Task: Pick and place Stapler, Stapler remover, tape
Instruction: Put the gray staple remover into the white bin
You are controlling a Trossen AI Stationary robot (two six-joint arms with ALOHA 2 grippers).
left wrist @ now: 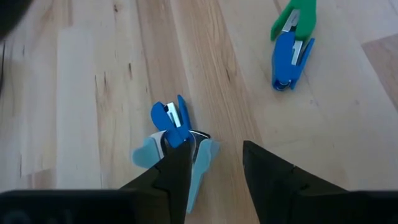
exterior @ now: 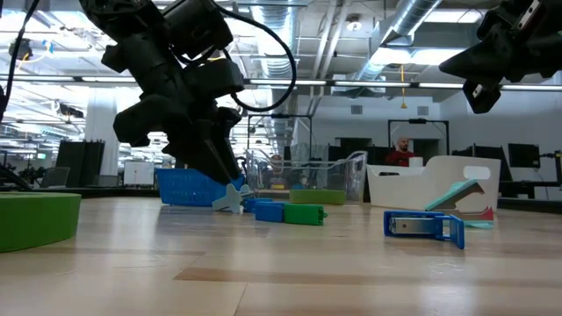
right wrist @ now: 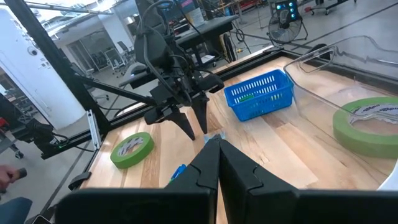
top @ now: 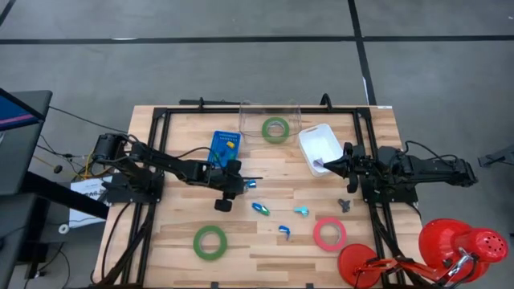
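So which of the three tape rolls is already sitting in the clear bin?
The green tape roll at the back of the table, inside the clear bin. The other green roll and the pinkish-red roll lie on the bare wood near the front edge.

I'm working over a light wooden table (top: 185,217) in a black frame. From its centre I see a green tape roll (top: 210,242) at seven o'clock, a pinkish-red roll (top: 329,234) at five, and a blue basket (top: 225,147) at eleven. A clear bin (top: 250,116) holding another green roll (top: 275,129) sits at twelve, a white tray (top: 320,144) at two, with small blue and teal staplers (top: 260,208) and removers (top: 301,212) scattered near centre.
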